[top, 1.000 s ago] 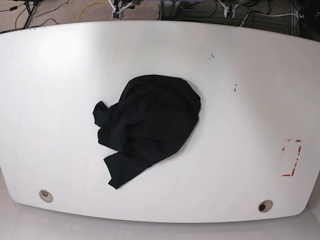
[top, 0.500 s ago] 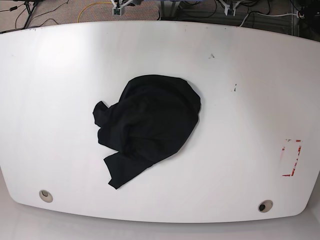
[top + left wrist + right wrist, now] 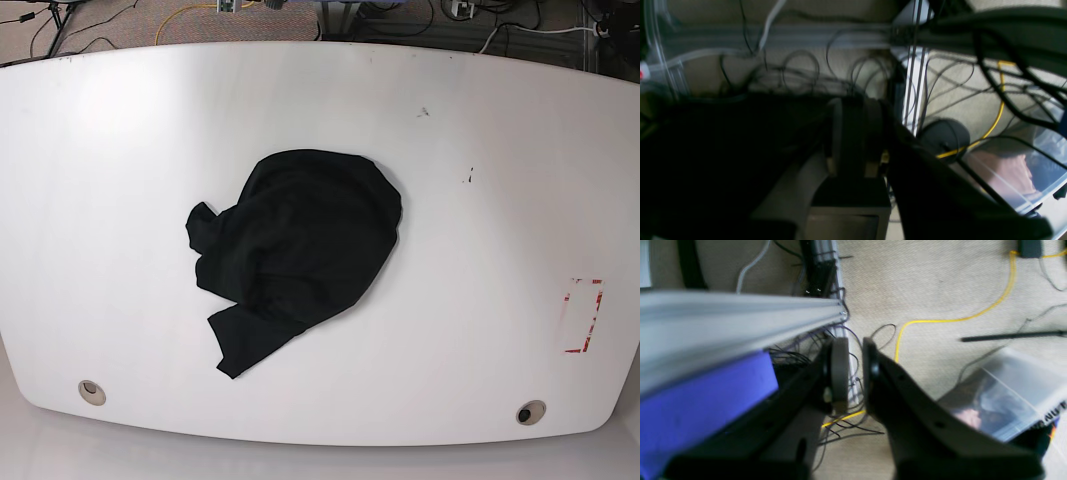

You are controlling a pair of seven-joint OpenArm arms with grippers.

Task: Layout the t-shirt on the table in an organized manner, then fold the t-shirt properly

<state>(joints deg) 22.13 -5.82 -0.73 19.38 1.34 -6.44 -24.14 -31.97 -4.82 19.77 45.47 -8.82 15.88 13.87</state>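
Note:
The black t-shirt (image 3: pixel 300 250) lies crumpled in a heap at the middle of the white table (image 3: pixel 480 300), with one flap pointing toward the front left. Neither arm shows over the table in the base view. My left gripper (image 3: pixel 857 133) shows in the left wrist view, dark and blurred, jaws close together and empty, above floor cables. My right gripper (image 3: pixel 855 373) shows in the right wrist view, jaws nearly touching with a thin gap, holding nothing, above carpet. Both wrist views face the floor behind the table, so the t-shirt is out of their view.
Two round grommet holes (image 3: pixel 92 391) (image 3: pixel 530 412) sit near the front edge. A red tape rectangle (image 3: pixel 583 315) marks the right side. Behind the table are an aluminium rail (image 3: pixel 740 313), a yellow cable (image 3: pixel 940 320) and a clear plastic bin (image 3: pixel 1007 396).
The small arm parts at the top edge of the base view have moved up and partly out of sight. The t-shirt has not moved.

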